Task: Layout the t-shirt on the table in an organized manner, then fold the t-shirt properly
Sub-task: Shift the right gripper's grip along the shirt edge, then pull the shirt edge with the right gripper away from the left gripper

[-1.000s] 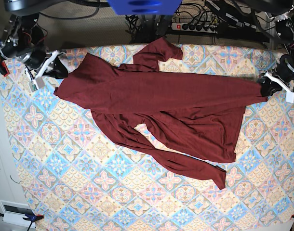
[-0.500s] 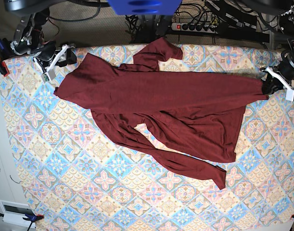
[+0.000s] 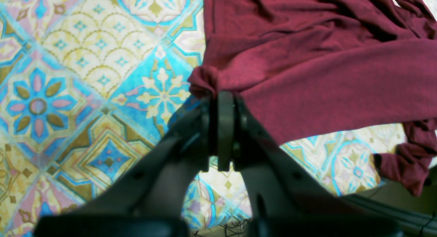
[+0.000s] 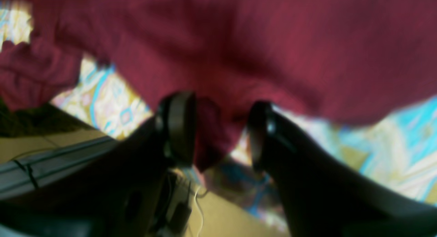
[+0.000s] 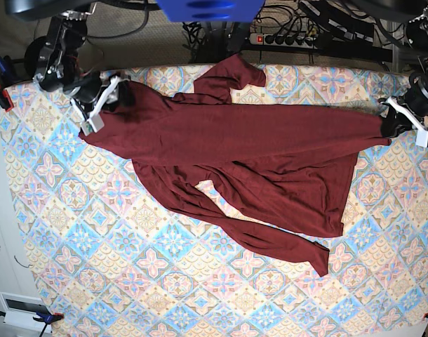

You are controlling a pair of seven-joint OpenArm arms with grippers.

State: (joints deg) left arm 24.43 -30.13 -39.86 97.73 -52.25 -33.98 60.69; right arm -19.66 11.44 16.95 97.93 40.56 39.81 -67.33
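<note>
Table (image 5: 74, 210): t-shirt (image 5: 242, 154) between tools.

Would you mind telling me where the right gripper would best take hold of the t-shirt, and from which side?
Probably the loose corner of the t-shirt by the right gripper, approached from the table's outer edge. That corner hangs between the open jaws, while the left gripper pins the opposite end, so a grip here could pull the cloth flat.
</note>
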